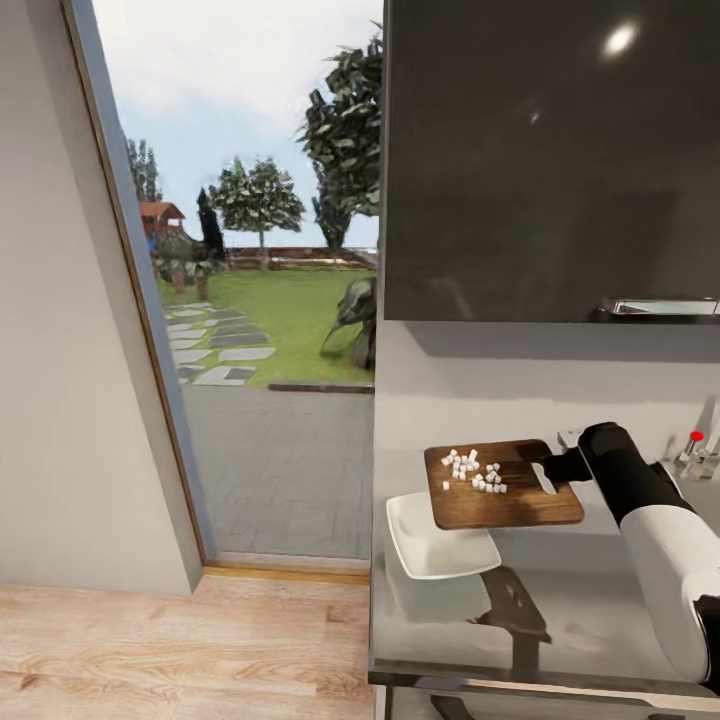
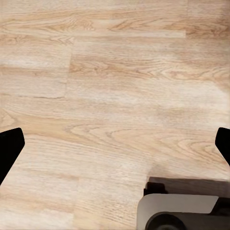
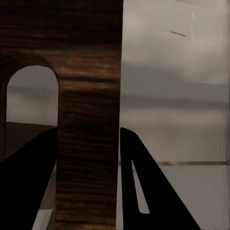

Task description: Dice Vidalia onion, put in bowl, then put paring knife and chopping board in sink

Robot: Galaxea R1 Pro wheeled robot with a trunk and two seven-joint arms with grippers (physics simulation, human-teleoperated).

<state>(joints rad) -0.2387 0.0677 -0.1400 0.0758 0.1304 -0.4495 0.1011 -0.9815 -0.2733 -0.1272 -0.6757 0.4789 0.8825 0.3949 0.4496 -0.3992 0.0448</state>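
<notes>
Right gripper (image 3: 88, 158) is clamped on the board (image 1: 505, 485) at its handle end, one black finger on each side of the wood in the right wrist view, next to the arched handle hole. Board is held up off the table (image 1: 560, 620), roughly level, casting a shadow on the surface below. Diced onion (image 1: 474, 471) sits in a loose cluster on the board's far-left half, small white cubes, none seen off the board. White bowl (image 1: 440, 540) is on the table, partly under the board's near-left corner. Left gripper (image 2: 115, 143) hangs over the wood floor (image 2: 105, 86), fingertips spread wide at the frame edges, holding nothing. Part of the robot base shows below it. Red-topped tap (image 1: 693, 445) behind the right arm. Dark wall cabinet (image 1: 550, 160) above, garden through the window (image 1: 260, 270) on the left.
</notes>
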